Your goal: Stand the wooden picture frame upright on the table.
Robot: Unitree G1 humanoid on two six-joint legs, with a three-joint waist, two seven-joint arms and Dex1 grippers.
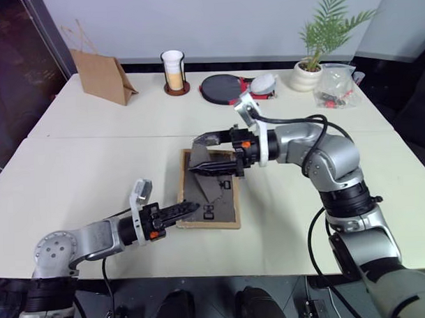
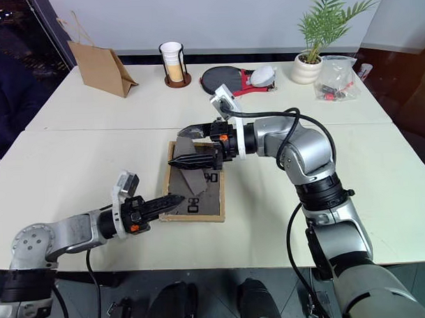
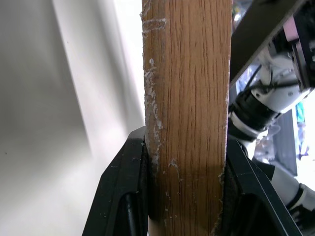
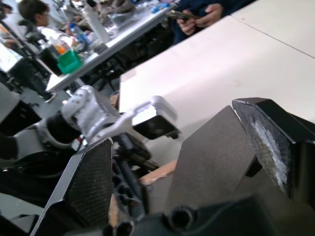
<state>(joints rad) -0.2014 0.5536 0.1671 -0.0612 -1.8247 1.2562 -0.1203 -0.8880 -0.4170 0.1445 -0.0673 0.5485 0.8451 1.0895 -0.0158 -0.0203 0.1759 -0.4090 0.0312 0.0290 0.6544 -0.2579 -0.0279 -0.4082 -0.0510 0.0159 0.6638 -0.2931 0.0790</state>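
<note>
The wooden picture frame point(image 1: 226, 204) is held face down above the cream table point(image 1: 87, 170), dark back up, its fold-out stand point(image 2: 196, 182) lifted off the back. My left gripper point(image 1: 190, 210) is shut on the frame's near left corner; the left wrist view shows the light wood point(image 3: 187, 98) clamped between its fingers point(image 3: 123, 196). My right gripper point(image 1: 211, 153) hovers over the frame's far end, pointing left, open. Its fingers point(image 4: 91, 182) stand wide apart, one above the other, with the stand's dark flap point(image 4: 211, 162) between them.
Along the table's far edge stand a brown paper bag point(image 1: 101, 75), a cup in a holder point(image 1: 174, 71), a black round paddle point(image 1: 220, 87), a potted plant point(image 1: 310, 68) and a clear plastic bag point(image 1: 336, 88). A seam point(image 1: 114, 136) crosses the table behind the frame.
</note>
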